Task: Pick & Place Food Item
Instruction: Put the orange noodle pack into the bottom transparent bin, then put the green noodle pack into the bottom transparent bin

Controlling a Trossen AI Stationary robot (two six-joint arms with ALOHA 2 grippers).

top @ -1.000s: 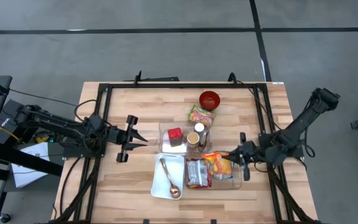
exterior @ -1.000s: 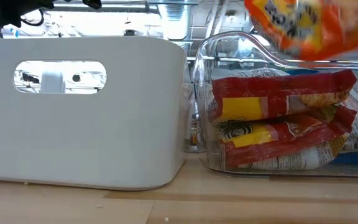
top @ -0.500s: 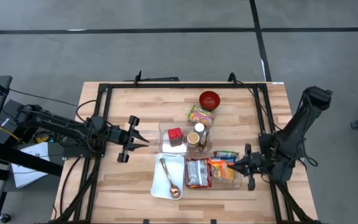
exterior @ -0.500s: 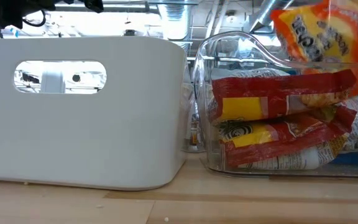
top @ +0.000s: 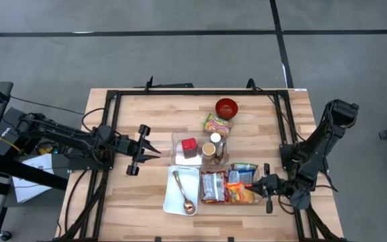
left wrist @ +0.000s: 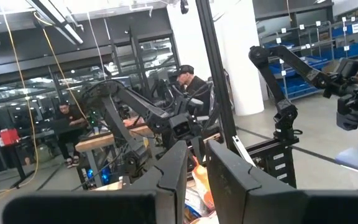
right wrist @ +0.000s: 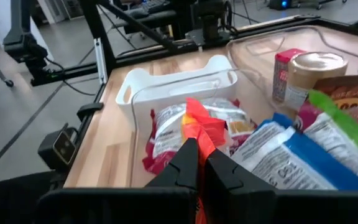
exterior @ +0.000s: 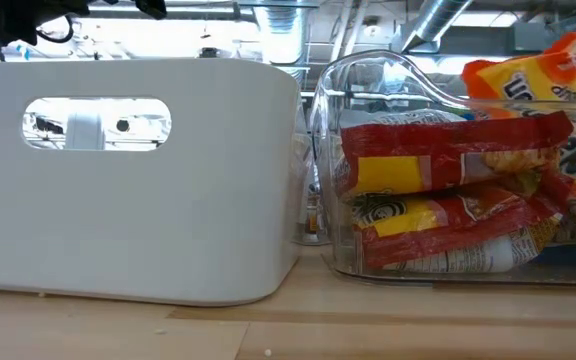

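Note:
An orange snack packet sits over the near right part of a clear bin, and my right gripper is shut on it. In the low view the packet shows partly behind the bin's wall, above the red packets stacked inside. A blue and white packet lies beside it in the bin. Above the table's left half, my left gripper hangs with only a narrow gap between its fingers and nothing in it. My right gripper pinches the orange packet by its crumpled end between the two fingers. The fingers come about level from the table's right side. The packet reaches ahead of them over the red packets, its lower part inside the bin's walls.
A white tray holding a spoon stands left of the clear bin. Behind them a second clear bin holds a red box and jars. A green packet and a red bowl sit farther back.
My right gripper has swung toward the table's near edge and sunk, still shut on the orange packet. The packet has come down from above the bin's rim until its lower part is inside the bin.

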